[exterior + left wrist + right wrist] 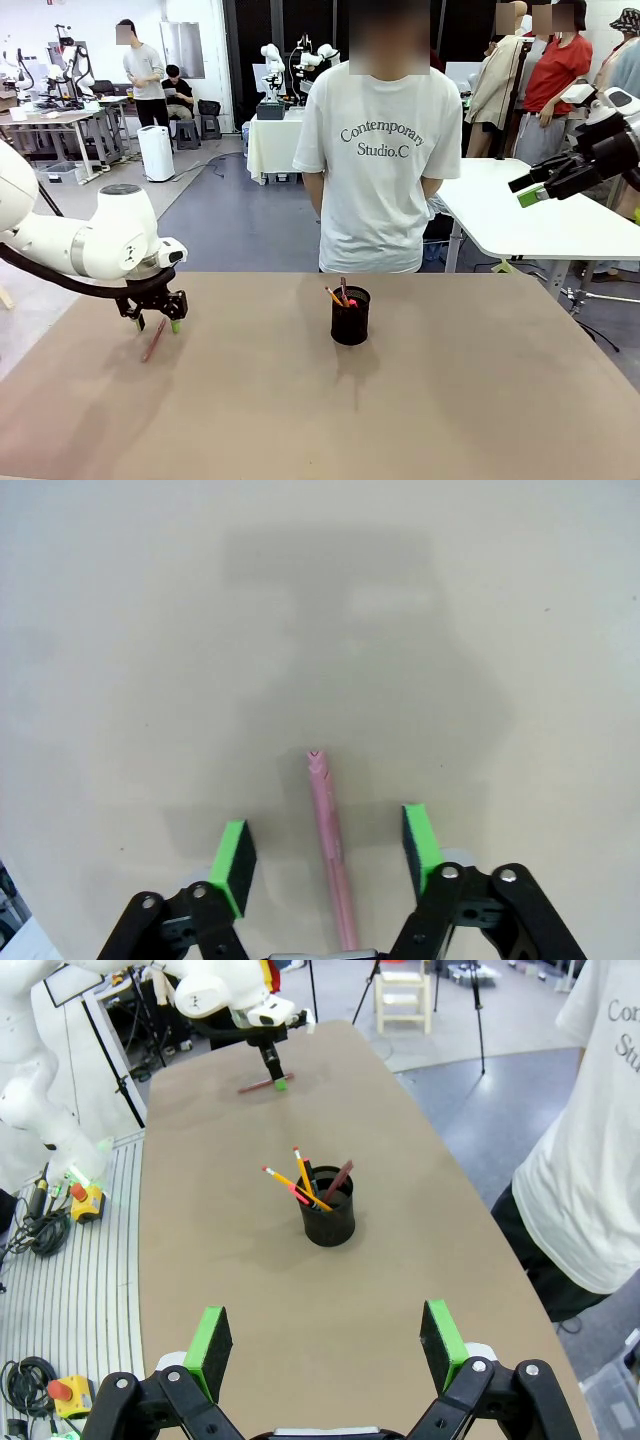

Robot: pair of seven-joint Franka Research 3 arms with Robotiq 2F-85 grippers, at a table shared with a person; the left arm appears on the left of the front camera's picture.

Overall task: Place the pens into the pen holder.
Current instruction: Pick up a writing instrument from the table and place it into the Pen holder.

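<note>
Pinkish-red, the last pencil (pixel 328 840) lies flat on the tan table (pixel 450 400), between the left gripper's (pixel 157 325) parted green pads (pixel 236 852), untouched. Several pens (pixel 305 1182) stand in the black mesh pen holder (pixel 350 316) mid-table. Raised at right, the right gripper (pixel 532 187) gapes, holding nothing.
</note>
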